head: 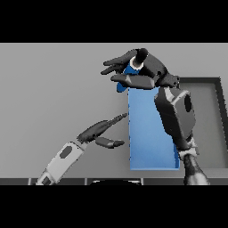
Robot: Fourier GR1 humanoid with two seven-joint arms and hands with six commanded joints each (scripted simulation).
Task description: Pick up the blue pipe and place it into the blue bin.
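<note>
the right hand's fingers (116, 62) curl round the blue pipe (129, 70), thumb below and the other fingers above, so only short pieces of the pipe show: a blue bit between the fingers and another just under the thumb, at the far left corner of the blue bin (149, 133). the right hand (142, 67) is dark and glossy, held above the bin's far end, and its dark grey forearm runs back down over the bin's right side. the bin is a flat-walled blue rectangle, long edge running away from the robot; its inside shows nothing but plain blue floor. right of it lies a dark grey tray (209, 120) with a raised rim. the left hand (100, 131) hovers just left of the bin, fingers straight and loosely spread, holding nothing. the grey table (53, 89) is smooth and matte. no writing is legible anywhere.
</note>
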